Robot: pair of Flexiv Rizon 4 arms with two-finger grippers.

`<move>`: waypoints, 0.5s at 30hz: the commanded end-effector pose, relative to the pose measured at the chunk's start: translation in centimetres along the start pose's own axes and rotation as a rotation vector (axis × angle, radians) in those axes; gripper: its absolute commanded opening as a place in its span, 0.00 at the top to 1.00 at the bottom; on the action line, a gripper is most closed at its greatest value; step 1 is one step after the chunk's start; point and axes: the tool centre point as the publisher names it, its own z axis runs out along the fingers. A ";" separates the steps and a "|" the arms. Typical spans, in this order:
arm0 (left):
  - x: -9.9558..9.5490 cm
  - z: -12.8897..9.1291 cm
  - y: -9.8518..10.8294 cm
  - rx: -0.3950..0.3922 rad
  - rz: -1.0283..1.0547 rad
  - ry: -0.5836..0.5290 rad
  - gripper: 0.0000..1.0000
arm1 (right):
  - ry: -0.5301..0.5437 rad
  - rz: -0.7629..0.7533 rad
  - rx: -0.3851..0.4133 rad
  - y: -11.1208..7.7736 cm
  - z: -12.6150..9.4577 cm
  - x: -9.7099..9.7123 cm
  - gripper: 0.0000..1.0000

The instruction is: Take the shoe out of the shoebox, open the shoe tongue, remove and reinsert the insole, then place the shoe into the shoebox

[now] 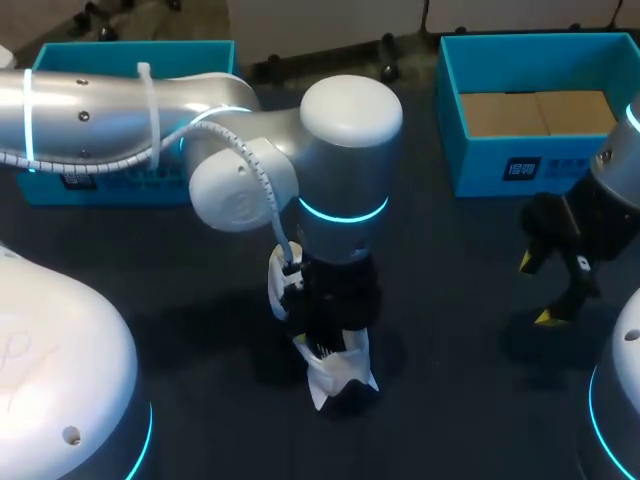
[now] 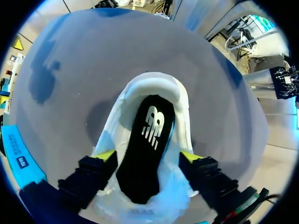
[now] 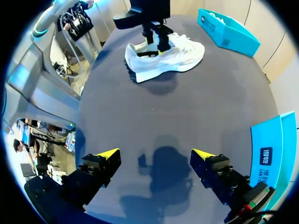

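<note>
Left gripper (image 2: 148,156) fingers (image 2: 105,156) flanking white shoe (image 2: 159,84)

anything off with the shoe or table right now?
Black insole seems seated inside the white sneaker, within the open left pincer. Sneaker stands upright; nothing odd.

Your shoe (image 3: 163,56) is white, and its insole (image 2: 145,149) is black with a white logo mark. The tabletop (image 1: 460,330) is dark grey. The shoebox (image 1: 480,170) is turquoise outside and brown cardboard inside. Your right pincer (image 3: 156,154) is black with bright yellow tips.
</note>
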 end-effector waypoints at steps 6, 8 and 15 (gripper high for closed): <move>0.2 -0.4 1.4 0.036 0.017 -0.021 0.00 | -0.001 0.000 0.001 -0.1 0.1 0.1 0.00; 0.2 -0.7 1.6 0.039 0.017 -0.024 0.00 | -0.001 0.000 0.001 -0.1 0.1 0.1 0.00; 0.0 -0.5 0.0 0.041 0.079 -0.025 0.00 | -0.001 0.000 0.001 -0.1 0.1 0.1 0.00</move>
